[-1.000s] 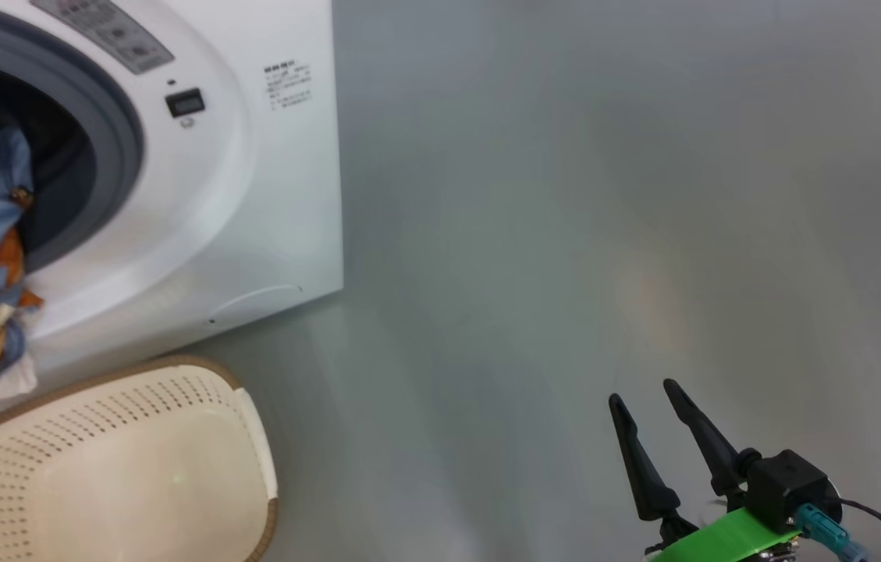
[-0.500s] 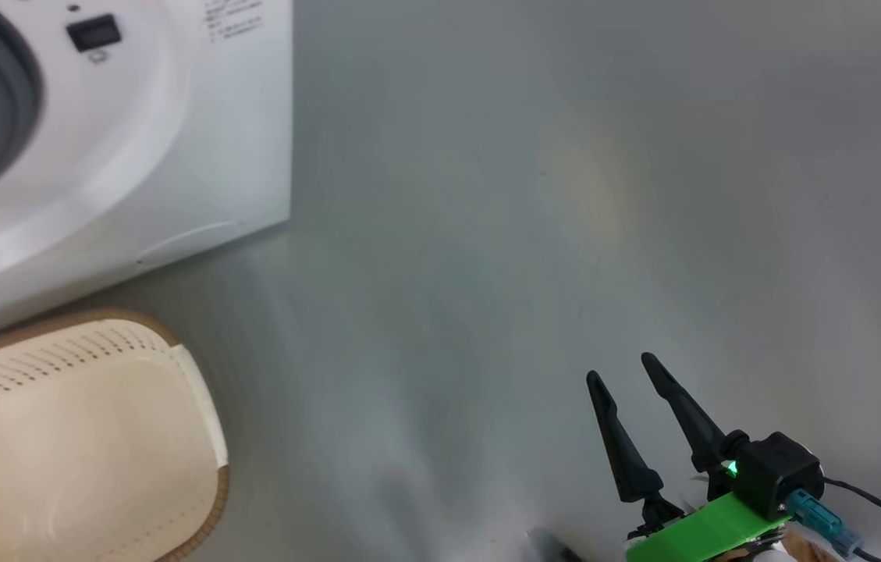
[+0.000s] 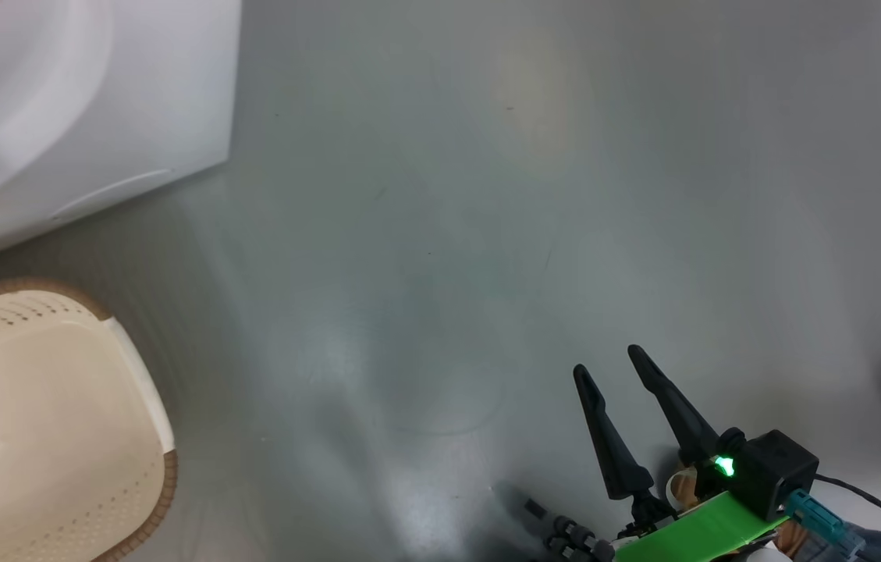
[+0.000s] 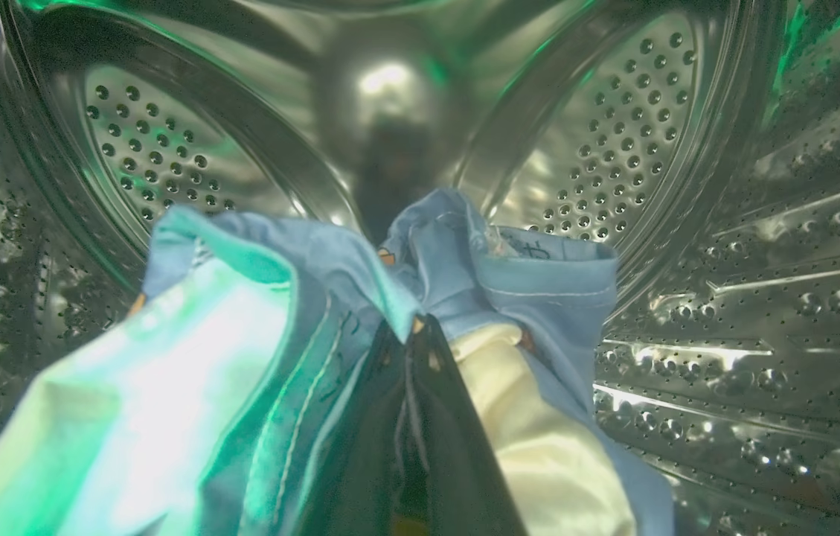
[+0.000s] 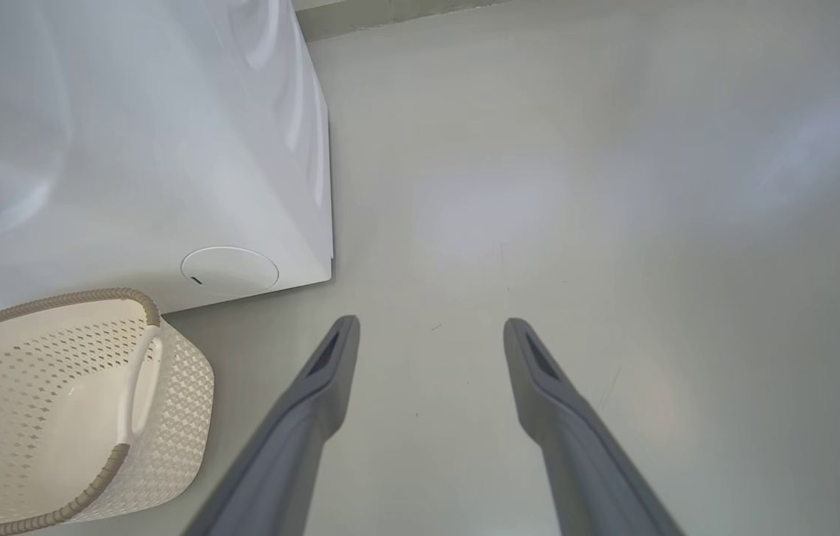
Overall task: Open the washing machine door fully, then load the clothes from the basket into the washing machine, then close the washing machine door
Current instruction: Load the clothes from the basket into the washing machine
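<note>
My left hand (image 4: pixel 416 331) is pinched shut on the clothes (image 4: pixel 293 298). Light blue cloth with a pale cream patch is bunched around my dark fingers (image 4: pixel 464 461). The left wrist view puts both inside the steel drum (image 4: pixel 635 126) of the washing machine (image 3: pixel 136 94) (perforated walls all round, green light glinting off them). A dark mark is printed on a blue fold near the fingertips, too small to read.

My right hand (image 3: pixel 606 361) hangs over the grey floor (image 3: pixel 448 234), fingers spread wide with nothing between them; the right wrist view gives that gap plainly. On its wrist, a small green light (image 3: pixel 723 467) glows above a green bracket (image 3: pixel 690 531).

The head view gives me the outside. The washer's white corner is at the upper left and the basket (image 3: pixel 165 484) stands just below it on the floor, well apart from my right hand. The right wrist view adds the round cap (image 5: pixel 230 269) low on the washer's front, close above the basket's brown rim, and the basket's pale handle (image 5: pixel 138 380).
</note>
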